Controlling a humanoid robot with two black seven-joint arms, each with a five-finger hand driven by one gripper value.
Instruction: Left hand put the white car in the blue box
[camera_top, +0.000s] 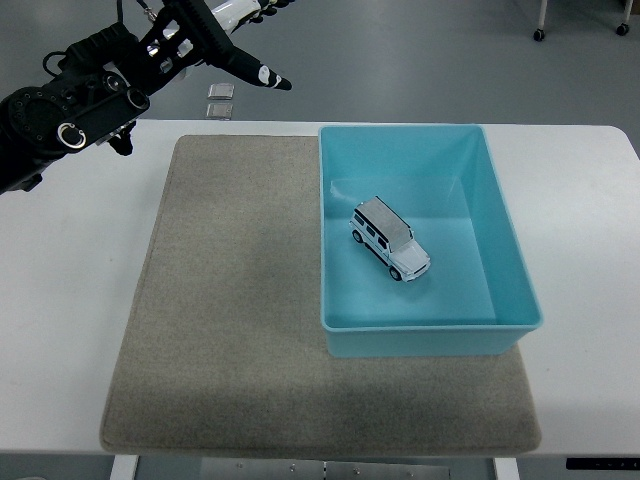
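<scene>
A white toy car (390, 238) with a grey roof stands on its wheels on the floor of the blue box (510, 240), near the box's middle, nose toward the near right. My left hand (240, 45) is raised at the picture's top left, well away from the box. Its fingers are spread and hold nothing; part of the hand runs off the top edge. The black left arm (70, 110) reaches in from the left edge. The right arm does not show.
A grey-beige mat (230, 300) covers the middle of the white table (60, 300), and the box rests on the mat's right part. Two small square plates (221, 101) lie on the floor beyond the table's far edge.
</scene>
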